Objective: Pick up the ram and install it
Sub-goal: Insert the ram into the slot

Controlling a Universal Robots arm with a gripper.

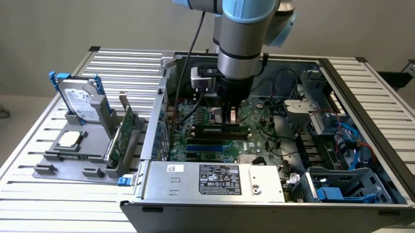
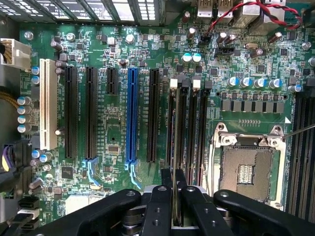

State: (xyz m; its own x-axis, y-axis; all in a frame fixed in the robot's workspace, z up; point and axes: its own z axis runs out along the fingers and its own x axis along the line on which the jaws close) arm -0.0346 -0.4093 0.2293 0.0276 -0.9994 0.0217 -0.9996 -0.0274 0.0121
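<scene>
The ram (image 1: 220, 129) is a long dark green stick lying along the black memory slots (image 2: 189, 123) on the motherboard (image 1: 259, 141), inside the open computer case. My gripper (image 1: 227, 115) comes straight down on its middle and is shut on it. In the wrist view the two black fingers (image 2: 160, 201) stand close together, and the ram's thin edge (image 2: 173, 205) runs between them, in line with the slot nearest the black expansion slots. I cannot tell whether the stick is fully seated.
Black, blue (image 2: 131, 115) and white (image 2: 47, 103) expansion slots lie beside the memory slots, with the bare processor socket (image 2: 246, 169) on their other side. The power supply (image 1: 214, 179) fills the left and middle of the case front. At the exterior view's left, a grey fixture (image 1: 71, 162) holds a hard drive (image 1: 81, 102) and a tall green card (image 1: 120, 136).
</scene>
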